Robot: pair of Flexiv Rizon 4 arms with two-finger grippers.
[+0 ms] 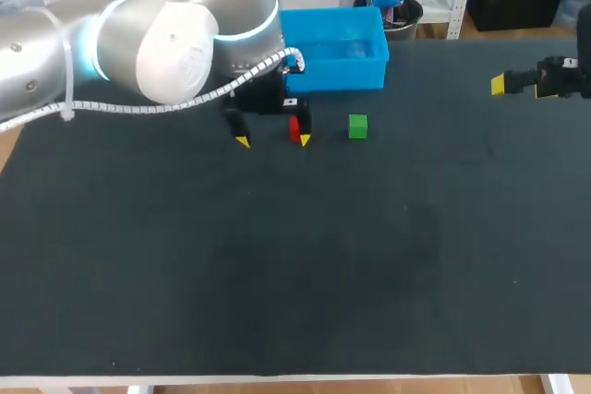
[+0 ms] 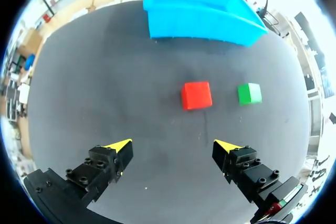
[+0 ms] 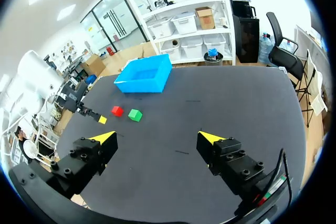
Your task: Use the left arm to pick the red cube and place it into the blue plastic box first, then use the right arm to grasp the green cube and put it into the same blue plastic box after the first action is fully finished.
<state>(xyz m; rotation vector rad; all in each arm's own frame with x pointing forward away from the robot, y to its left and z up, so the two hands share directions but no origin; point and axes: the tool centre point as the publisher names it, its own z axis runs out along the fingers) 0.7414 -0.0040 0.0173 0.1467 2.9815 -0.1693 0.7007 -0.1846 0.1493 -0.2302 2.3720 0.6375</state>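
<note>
The red cube [image 2: 197,95] lies on the black table, a short way ahead of my open left gripper [image 2: 176,147] and toward its right finger; nothing is between the fingers. In the head view the red cube [image 1: 295,125] shows only partly, next to the left gripper [image 1: 273,140]. The green cube [image 1: 357,125] [image 2: 249,93] sits just right of the red one. The blue plastic box [image 1: 343,51] [image 2: 199,11] stands behind both cubes. My right gripper [image 3: 156,138] is open and empty, far off at the table's right side [image 1: 517,83], with the cubes [image 3: 117,110] [image 3: 135,114] and box [image 3: 144,75] well ahead of it.
The black tabletop [image 1: 295,256] stretches wide toward the front. My left arm's big silver elbow [image 1: 166,29] hangs over the back left of the table and hides part of the blue box's left end.
</note>
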